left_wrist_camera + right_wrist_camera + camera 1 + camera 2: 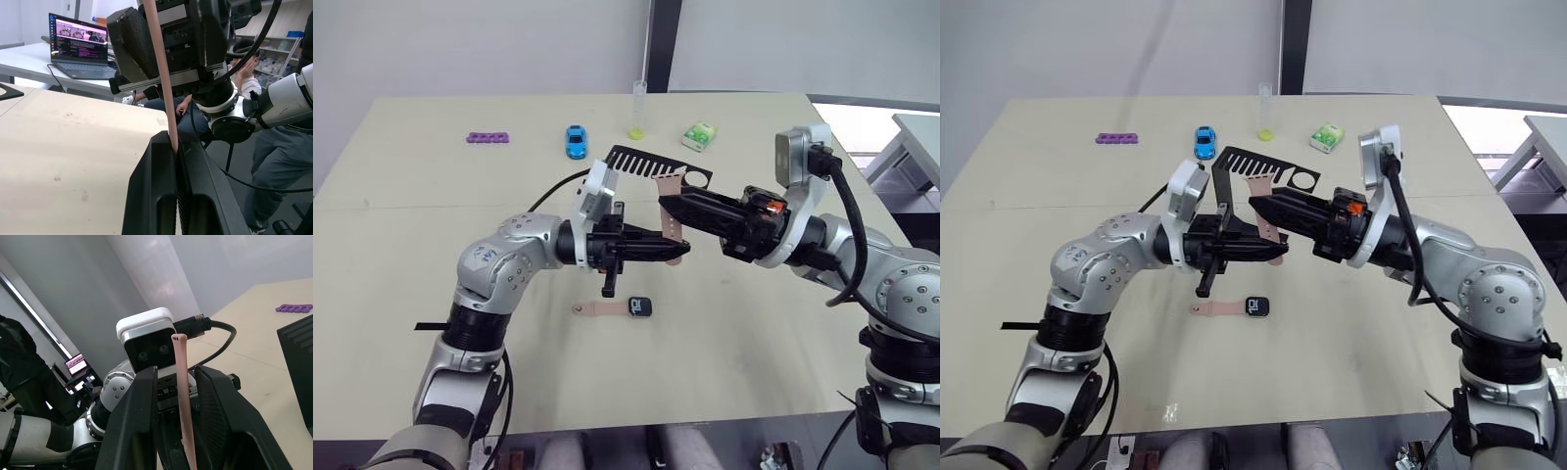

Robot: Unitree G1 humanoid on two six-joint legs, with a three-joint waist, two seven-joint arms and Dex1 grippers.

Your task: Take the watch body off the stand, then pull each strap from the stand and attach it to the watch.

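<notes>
The loose strap hangs between my two grippers above the table, with the watch at six o'clock below it, already carrying one strap, and the stand at twelve. My left gripper is pressed together on the strap's end; my right gripper is spread, the strap free between its fingers. If the left releases early, I judge the strap drops. Both arms reach inward, nose to nose.
</notes>
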